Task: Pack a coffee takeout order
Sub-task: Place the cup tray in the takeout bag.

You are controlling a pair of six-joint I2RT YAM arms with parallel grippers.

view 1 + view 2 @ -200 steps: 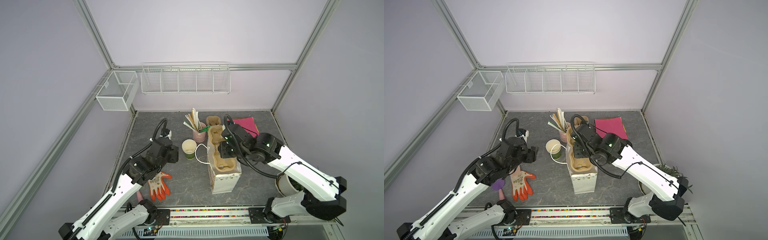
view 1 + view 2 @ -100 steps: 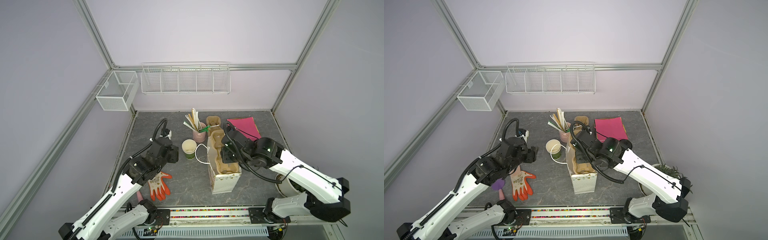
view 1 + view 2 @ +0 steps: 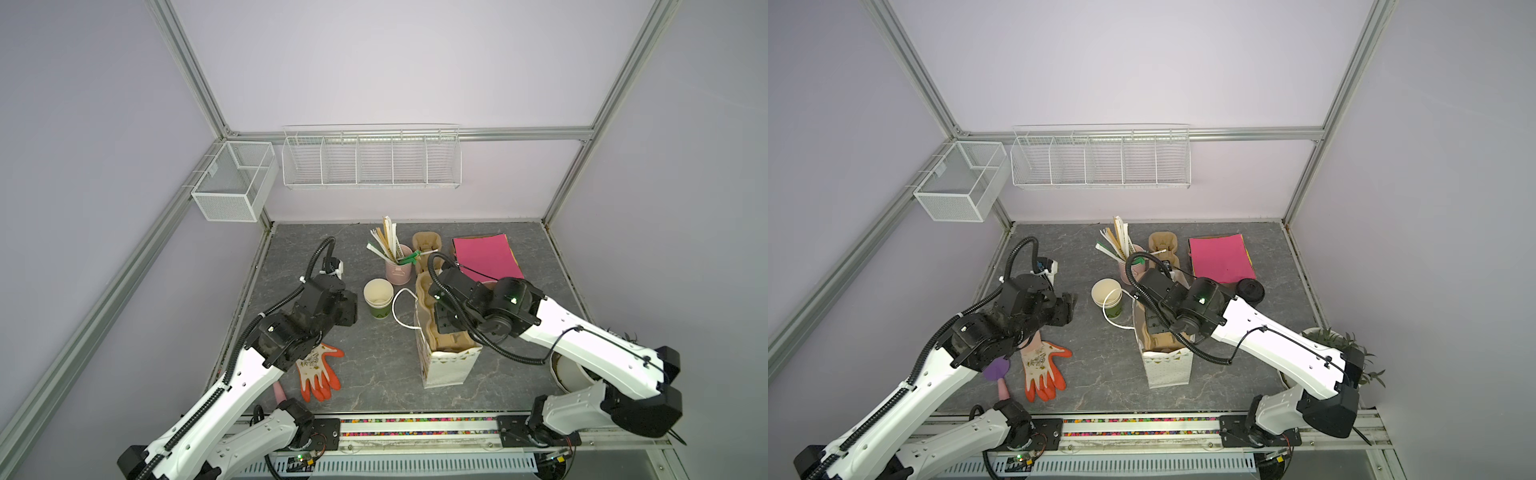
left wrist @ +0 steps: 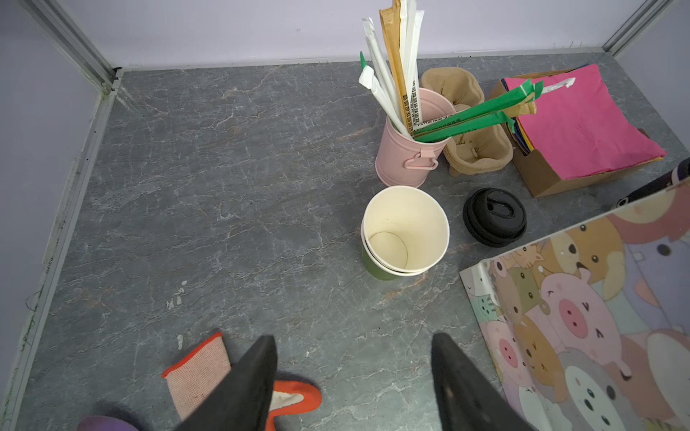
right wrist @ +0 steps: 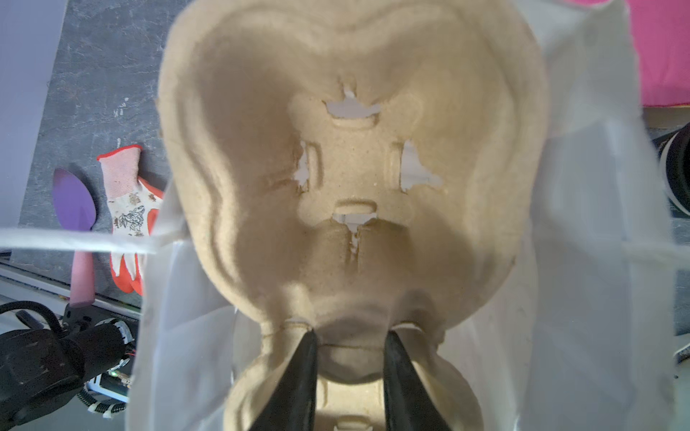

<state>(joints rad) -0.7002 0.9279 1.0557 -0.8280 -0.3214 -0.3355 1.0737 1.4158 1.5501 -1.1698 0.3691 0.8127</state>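
Right pincer [image 5: 351,337] clamped on the cup carrier [image 5: 351,168], which sits partway down in the gift bag [image 3: 451,368]; left pincer [image 4: 353,337] gapes, holding nothing, above the worktop [image 4: 224,186].

Two arms out, one idle and one gripping.

My left arm [image 3: 232,386] reaches forward with the elbow raised and the wrist tipped down. My left gripper [image 4: 353,337] hangs in the air, fingers spread wide apart with nothing between them. My right arm [image 3: 582,345] stretches in from the opposite side, wrist bent steeply downward (its camera looks almost straight down). My right gripper [image 5: 350,336] is drawn in narrow, both fingers pinching a ridge of the brown pulp cup carrier [image 5: 351,156].
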